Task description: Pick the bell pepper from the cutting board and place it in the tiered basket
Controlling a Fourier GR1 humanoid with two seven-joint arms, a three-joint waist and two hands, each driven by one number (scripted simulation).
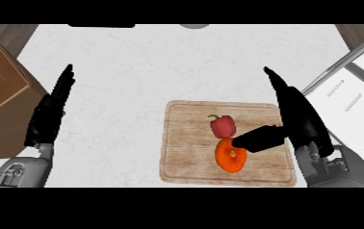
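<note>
The white marbled counter [142,64] carries a rectangular pale wooden cutting board [188,141], which lies just left of the right robot hand [302,120]. That hand is wide open and holds nothing: its fingers are straight and its thumb [257,139] is spread out over the board. The left robot hand [48,115] rests open, well apart at the view's left. Under the thumb's tip lies a round orange fruit-like piece [231,159]. The small red bell pepper with a green stem [223,126] sits on the board, just beyond the thumb's tip and touching or nearly touching the orange piece. The likely trouble is that the closing thumb catches the orange piece instead, or nudges the pepper so it rolls away. The grey metal frame [334,71] beyond the right hand may be the basket; I cannot tell.
</note>
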